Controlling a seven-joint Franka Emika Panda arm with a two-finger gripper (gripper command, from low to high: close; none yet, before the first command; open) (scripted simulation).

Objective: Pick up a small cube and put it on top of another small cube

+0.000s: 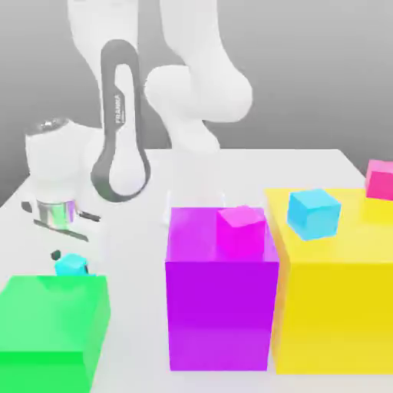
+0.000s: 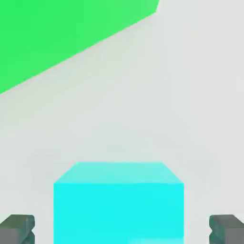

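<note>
The small turquoise cube (image 1: 72,265) sits on the white table just behind the big green block, at the exterior view's left. My gripper (image 1: 66,256) hangs straight down over it, open. In the hand view the cube (image 2: 118,200) lies between the two dark fingertips (image 2: 18,228), with a clear gap on each side, so neither pad touches it. The other small cube (image 1: 241,226), magenta-pink, rests on top of the big purple-magenta block (image 1: 221,307) in the middle of the exterior view.
A big green block (image 1: 52,326) stands in front of the turquoise cube and shows in the hand view (image 2: 62,33). At the right, a big yellow block (image 1: 338,307) carries a sky-blue small cube (image 1: 313,213), with a hot-pink small cube (image 1: 380,179) at its far end.
</note>
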